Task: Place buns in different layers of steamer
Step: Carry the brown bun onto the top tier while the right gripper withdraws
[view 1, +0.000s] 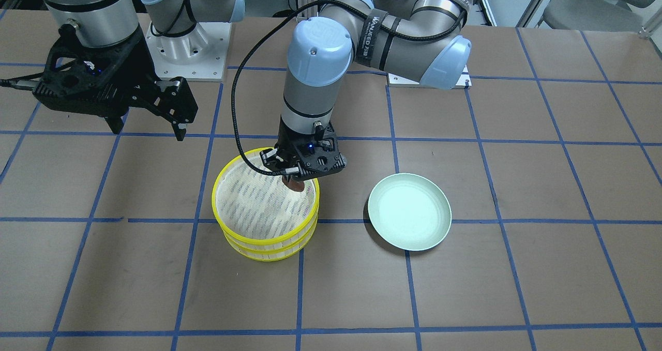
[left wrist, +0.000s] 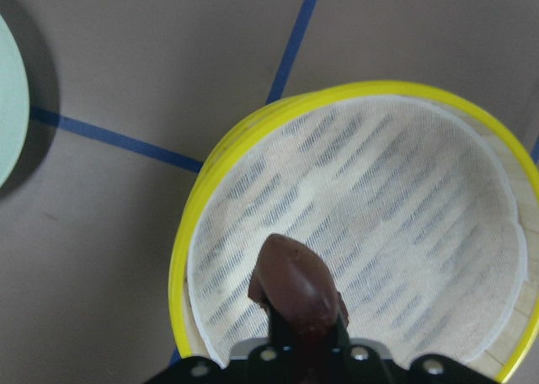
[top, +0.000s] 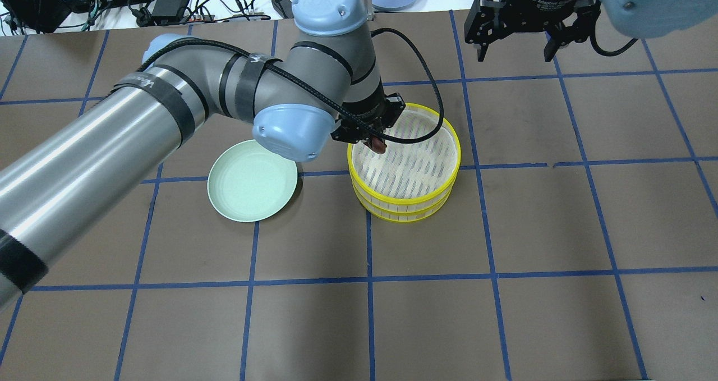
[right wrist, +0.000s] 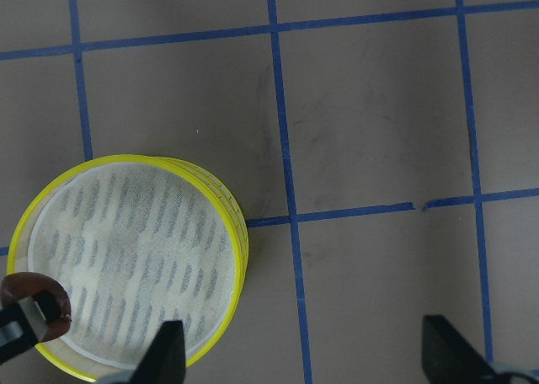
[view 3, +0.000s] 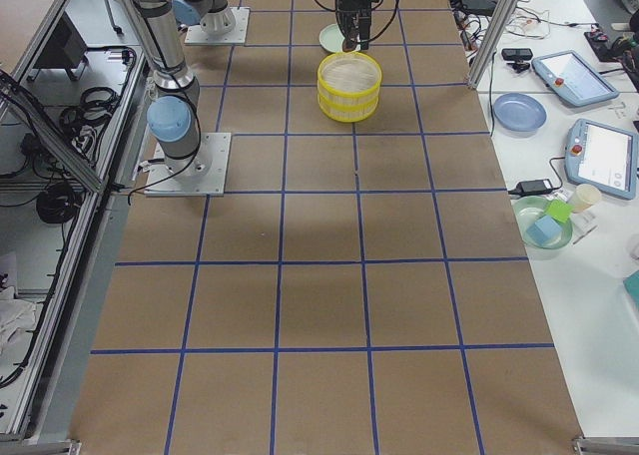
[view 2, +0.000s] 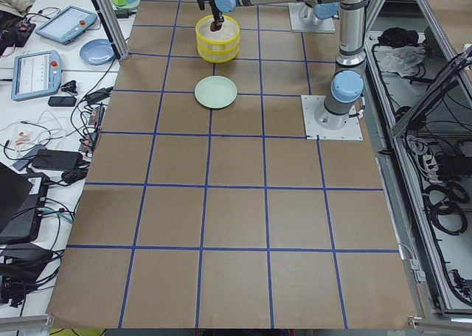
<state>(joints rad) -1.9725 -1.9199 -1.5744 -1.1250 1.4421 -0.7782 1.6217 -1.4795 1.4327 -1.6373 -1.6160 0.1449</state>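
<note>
Brown bun (left wrist: 290,283), pinched in my left gripper (view 1: 294,177), hangs at edge of top tray (left wrist: 379,90); early release could spill it.

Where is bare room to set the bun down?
Nearly the whole mesh floor of the top tray is bare. The plate beside it is bare too. It is crowded only at the tray's edge nearer the plate, where the left gripper holds the bun.
</note>
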